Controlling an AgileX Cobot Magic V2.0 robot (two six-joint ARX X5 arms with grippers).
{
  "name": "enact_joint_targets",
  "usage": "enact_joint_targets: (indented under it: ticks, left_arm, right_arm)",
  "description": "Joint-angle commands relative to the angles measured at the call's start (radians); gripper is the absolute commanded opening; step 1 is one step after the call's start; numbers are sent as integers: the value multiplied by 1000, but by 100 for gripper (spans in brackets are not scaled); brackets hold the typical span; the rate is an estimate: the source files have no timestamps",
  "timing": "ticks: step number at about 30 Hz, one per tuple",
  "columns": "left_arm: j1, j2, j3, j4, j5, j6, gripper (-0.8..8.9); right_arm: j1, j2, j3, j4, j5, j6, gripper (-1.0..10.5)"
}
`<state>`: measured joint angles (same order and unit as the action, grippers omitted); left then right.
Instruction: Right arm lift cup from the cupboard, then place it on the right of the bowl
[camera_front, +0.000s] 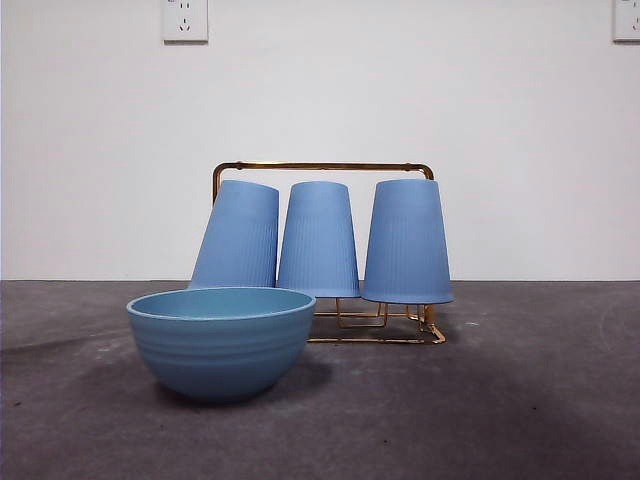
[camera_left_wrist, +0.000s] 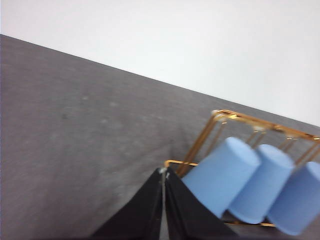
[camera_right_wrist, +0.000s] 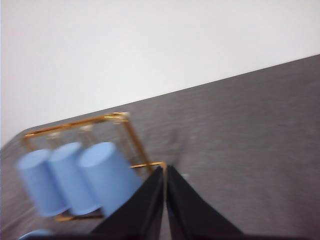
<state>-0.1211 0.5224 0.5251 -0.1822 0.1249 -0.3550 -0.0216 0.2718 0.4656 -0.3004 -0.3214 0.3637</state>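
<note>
Three periwinkle-blue ribbed cups stand upside down on the gold wire cupboard (camera_front: 322, 167): a left one (camera_front: 238, 236) that leans, a middle one (camera_front: 318, 240) and a right one (camera_front: 406, 242). The blue-teal bowl (camera_front: 221, 340) sits in front of them, to the left. Neither arm shows in the front view. My right gripper (camera_right_wrist: 164, 169) is shut and empty, high and off to the right of the cupboard (camera_right_wrist: 75, 124), nearest the right cup (camera_right_wrist: 107, 175). My left gripper (camera_left_wrist: 164, 171) is shut and empty, off to the left of the cupboard (camera_left_wrist: 250, 121).
Dark grey table (camera_front: 540, 400) with a white wall behind. Two wall sockets (camera_front: 185, 18) sit high on the wall. Open table surface lies to the right of the bowl, in front of the cupboard.
</note>
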Motion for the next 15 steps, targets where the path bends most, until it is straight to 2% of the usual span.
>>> enact_joint_targets:
  ticks: [1,4,6,12,15]
  left_arm:
    - [-18,91,124,-18,35,18,7]
    - [-42,174,238,-61,90,55,7]
    - [-55,218,303,-98,129,72,7]
    - [-80,327,462,-246,281,138,7]
    - [-91,378,528,-341,370,196,7]
  right_arm:
    - [0,83,85,-34,-81,-29,12]
    - [1,174,177,-85,-197,-93,11]
    - [2,223,230,-127,-246,-145,11]
    - [52,383,412,-288,-286,-286,12]
    - [93,455,475,-333,-304,-320,12]
